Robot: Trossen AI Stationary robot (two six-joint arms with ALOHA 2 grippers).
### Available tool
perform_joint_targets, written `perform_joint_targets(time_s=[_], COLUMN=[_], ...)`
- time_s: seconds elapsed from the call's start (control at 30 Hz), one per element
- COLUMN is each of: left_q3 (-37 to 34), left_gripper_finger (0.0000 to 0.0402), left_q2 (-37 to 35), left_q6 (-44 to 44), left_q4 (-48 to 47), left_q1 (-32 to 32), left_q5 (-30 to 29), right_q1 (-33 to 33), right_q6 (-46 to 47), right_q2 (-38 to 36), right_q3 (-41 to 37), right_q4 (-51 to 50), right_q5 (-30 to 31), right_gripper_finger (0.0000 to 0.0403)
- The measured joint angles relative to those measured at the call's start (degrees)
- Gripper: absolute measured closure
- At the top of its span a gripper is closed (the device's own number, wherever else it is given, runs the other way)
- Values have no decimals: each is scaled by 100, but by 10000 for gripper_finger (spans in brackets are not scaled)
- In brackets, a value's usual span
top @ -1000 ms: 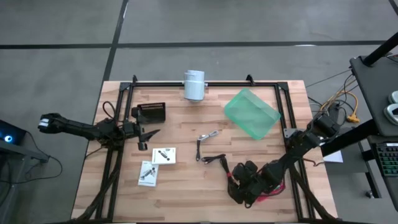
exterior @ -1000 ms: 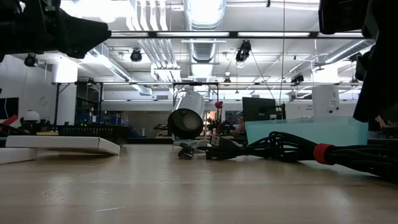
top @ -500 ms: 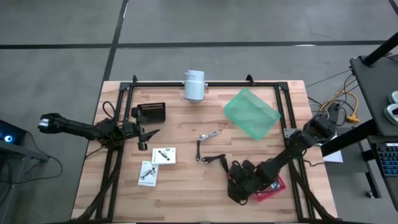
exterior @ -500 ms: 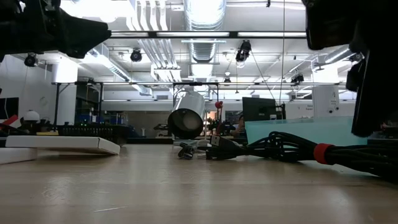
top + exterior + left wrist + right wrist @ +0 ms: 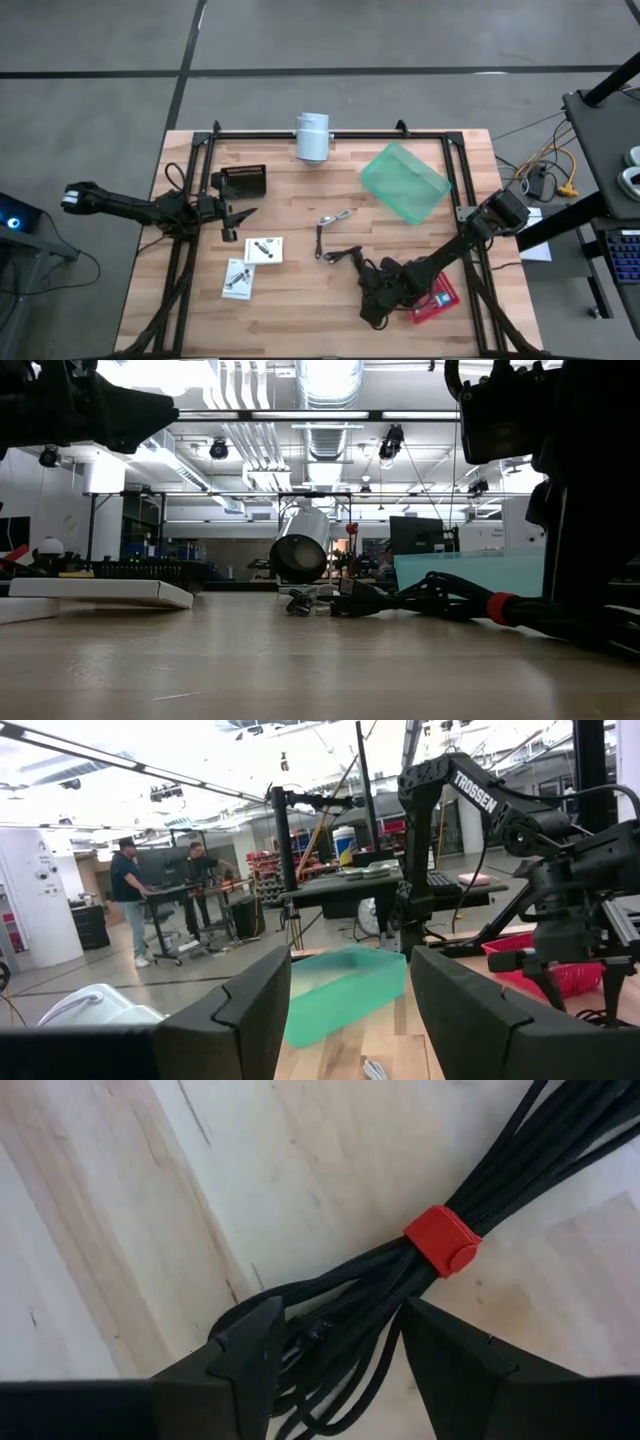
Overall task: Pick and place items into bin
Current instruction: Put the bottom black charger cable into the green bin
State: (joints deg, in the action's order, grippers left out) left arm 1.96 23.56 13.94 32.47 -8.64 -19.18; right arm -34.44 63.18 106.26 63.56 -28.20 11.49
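Our right gripper hangs jaws parted over the bundled black cable coil with its red strap, lying near the tabletop's front-right. It looks limp and light; we'd grasp beside the strap.

Over the last second the right pincer lowers slightly over the near part of the wooden worktop, toward the cable. Its move uncovers a red plastic basket that the arm hid a second ago. In the low view the dark arm now fills more of the right side, and the coiled black cable bundle with a red band sits slightly further left than before.
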Motion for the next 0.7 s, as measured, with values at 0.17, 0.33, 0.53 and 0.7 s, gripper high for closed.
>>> perform_joint_targets(time_s=[0.17, 0.33, 0.53, 0.7], left_q3=[0, 0, 0, 0], left_gripper_finger=[210, 210, 210, 210], left_q2=[1, 1, 3, 3], left_q6=[0, 2, 0, 0], left_q4=[-1, 3, 4, 4], left_q1=[0, 1, 0, 0], left_q5=[0, 0, 0, 0], right_q1=[1, 3, 1, 0], right_q6=[-92, -239, -387, -395], right_q2=[25, 48, 22, 16], right_q3=[-13, -19, -19, 13], right_q4=[-11, -6, -5, -88], right_q5=[-66, -306, -424, -465], right_gripper_finger=[252, 301, 364, 390])
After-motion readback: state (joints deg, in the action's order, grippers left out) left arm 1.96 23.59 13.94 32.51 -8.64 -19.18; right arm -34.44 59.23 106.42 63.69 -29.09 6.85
